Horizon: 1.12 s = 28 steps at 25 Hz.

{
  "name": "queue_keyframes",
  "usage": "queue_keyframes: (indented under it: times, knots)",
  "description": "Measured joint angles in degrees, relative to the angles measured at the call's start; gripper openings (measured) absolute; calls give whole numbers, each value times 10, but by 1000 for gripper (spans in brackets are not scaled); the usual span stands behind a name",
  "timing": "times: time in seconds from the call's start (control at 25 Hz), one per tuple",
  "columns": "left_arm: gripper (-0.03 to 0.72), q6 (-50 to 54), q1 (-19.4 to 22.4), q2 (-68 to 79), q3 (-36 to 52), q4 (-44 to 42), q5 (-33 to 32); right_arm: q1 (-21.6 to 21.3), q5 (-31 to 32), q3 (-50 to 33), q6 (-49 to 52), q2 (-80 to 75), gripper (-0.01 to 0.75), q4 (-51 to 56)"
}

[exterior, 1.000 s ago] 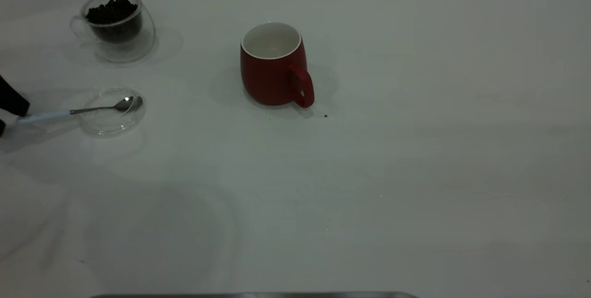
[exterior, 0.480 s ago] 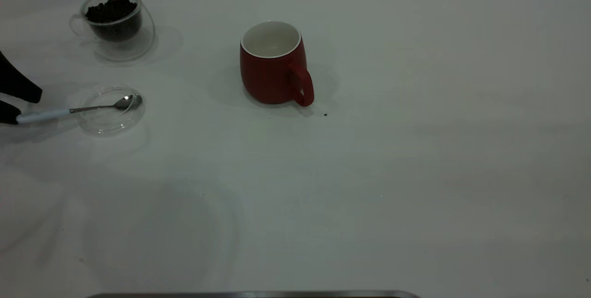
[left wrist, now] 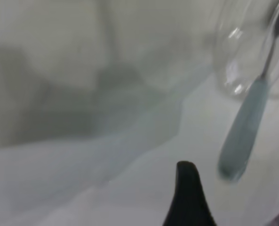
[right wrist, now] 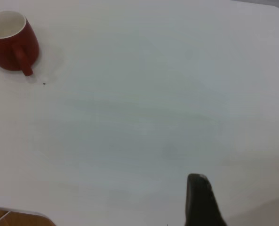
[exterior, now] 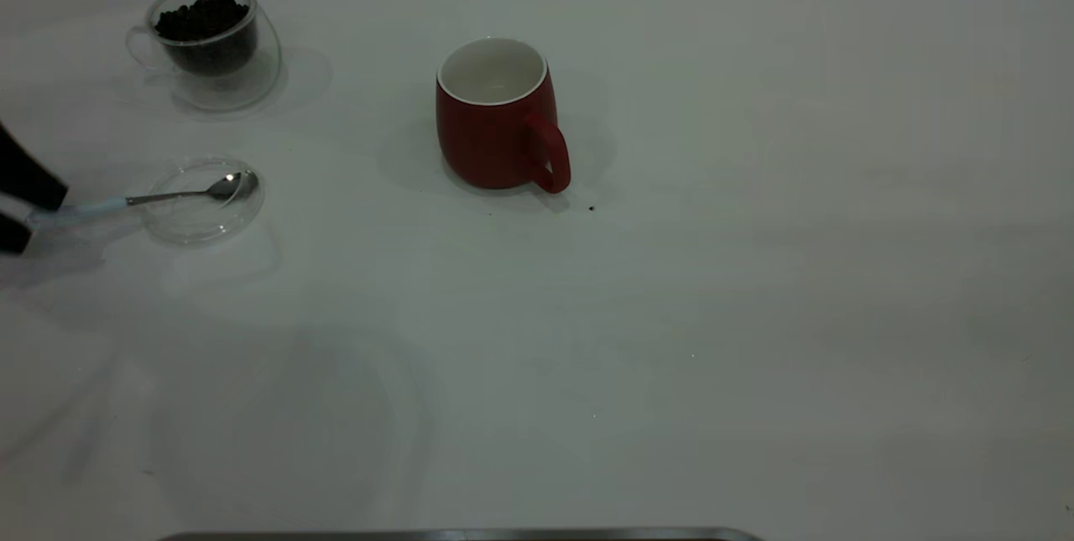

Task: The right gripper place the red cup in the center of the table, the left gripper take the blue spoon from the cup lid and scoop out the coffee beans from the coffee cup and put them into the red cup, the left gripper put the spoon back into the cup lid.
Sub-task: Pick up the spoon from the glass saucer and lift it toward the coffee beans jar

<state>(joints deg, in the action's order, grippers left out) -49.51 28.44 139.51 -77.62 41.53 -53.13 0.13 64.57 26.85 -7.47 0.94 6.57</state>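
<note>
Left tool open around blue spoon handle

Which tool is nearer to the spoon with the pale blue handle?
Left. The left tool straddles the pale blue-handled metal spoon's handle end; the right tool is far off, beyond the red ceramic mug.

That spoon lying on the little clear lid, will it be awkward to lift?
Probably. The spoon looks stiff and light, but its handle is thin, so it may slip or twist. Its bowl rests in the lid, which could shift. The left pincer straddles the handle end.
</note>
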Motion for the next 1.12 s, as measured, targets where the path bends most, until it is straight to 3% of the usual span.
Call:
queue_keyframes:
  times: [0.16, 0.72, 0.96, 1.12]
  knots:
    - [595, 39, 12, 0, 0, -41, -16, 0, 0, 0, 0, 0, 466, 0]
    - [594, 120, 22, -74, 0, -46, -125, 0, 0, 0, 1, 0, 466, 0]
    - [595, 137, 22, -210, 13, -52, -134, 0, 0, 0, 1, 0, 466, 0]
    - [593, 112, 22, -310, 126, -30, -79, 0, 0, 0, 2, 0, 466, 0]
